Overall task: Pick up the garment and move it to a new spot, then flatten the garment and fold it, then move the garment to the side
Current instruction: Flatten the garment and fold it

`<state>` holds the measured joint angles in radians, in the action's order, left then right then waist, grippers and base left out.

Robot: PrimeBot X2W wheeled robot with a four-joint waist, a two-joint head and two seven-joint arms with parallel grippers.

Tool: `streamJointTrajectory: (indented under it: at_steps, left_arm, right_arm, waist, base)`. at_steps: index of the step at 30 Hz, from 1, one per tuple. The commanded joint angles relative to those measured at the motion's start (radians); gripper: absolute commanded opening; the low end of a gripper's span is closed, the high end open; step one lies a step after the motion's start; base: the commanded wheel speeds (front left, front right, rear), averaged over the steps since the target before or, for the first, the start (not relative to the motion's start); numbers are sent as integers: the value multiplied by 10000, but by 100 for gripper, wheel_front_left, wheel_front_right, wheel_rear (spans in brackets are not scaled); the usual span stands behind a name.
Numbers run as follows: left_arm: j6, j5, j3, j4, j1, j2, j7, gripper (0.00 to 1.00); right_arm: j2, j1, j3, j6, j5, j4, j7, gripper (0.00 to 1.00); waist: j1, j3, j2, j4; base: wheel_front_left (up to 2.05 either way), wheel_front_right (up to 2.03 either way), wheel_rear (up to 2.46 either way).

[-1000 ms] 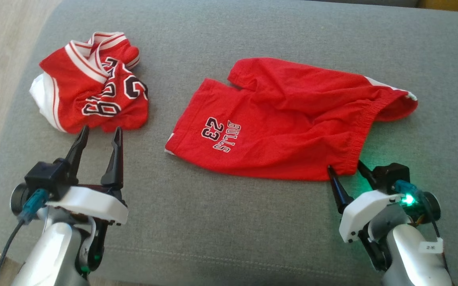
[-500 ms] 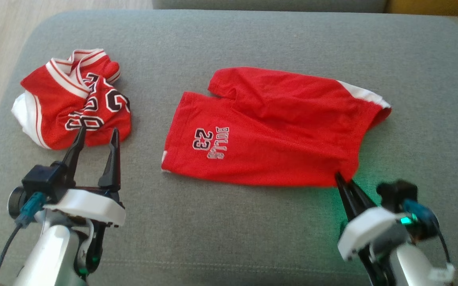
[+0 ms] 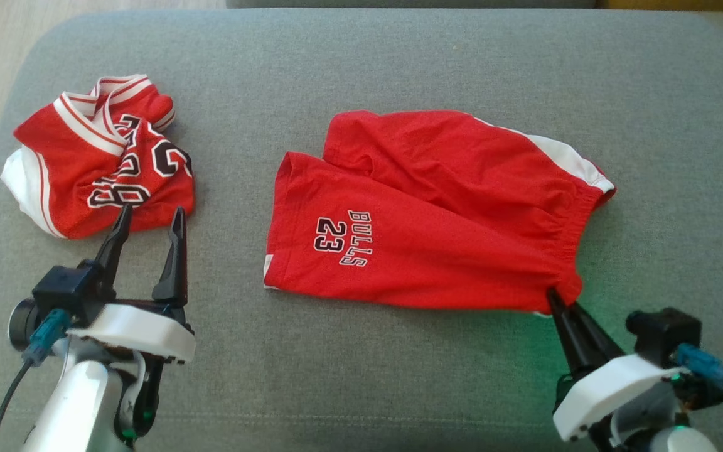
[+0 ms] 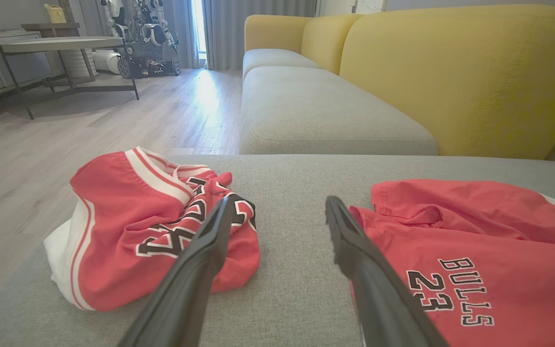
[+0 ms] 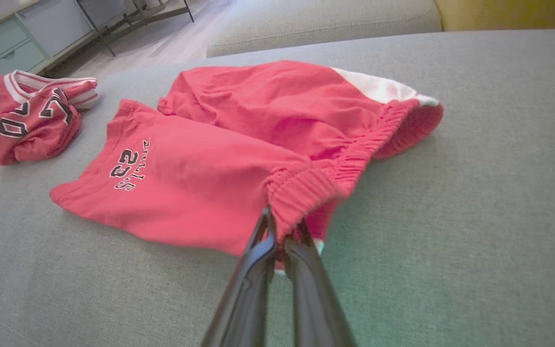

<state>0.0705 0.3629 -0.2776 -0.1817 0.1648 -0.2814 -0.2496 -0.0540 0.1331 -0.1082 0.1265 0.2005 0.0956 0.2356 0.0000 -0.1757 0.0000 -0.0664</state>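
right gripper pinched shut on the near-right waistband corner of the red shorts, lying mid grey cushion, that corner raised a little; moving, flattening, folding all remain, left gripper spread, idle

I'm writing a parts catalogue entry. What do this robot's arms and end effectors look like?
Both match: the left end effector and right end effector each have two long, tapering black fingers on a white shell, a black block with a blue plug and dark cable, and a silver-grey forearm.
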Motion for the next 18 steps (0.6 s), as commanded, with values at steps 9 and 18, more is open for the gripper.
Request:
streamJointTrajectory:
  at_steps: [9, 18]
  left_arm:
    - [-121, -130, 316, 310, 692, -190, -122, 100]
    - [-316, -186, 324, 308, 1052, -41, -122, 100]
  right_arm:
    - [7, -1374, 154, 42, 188, 300, 42, 0]
    - [-169, -3001, 357, 42, 224, -715, 4, 0]
  waist:
    - [0, -393, 0, -368]
    - [0, -995, 0, -861]
  base:
    - [0, 0, 0]
    - [0, 0, 0]
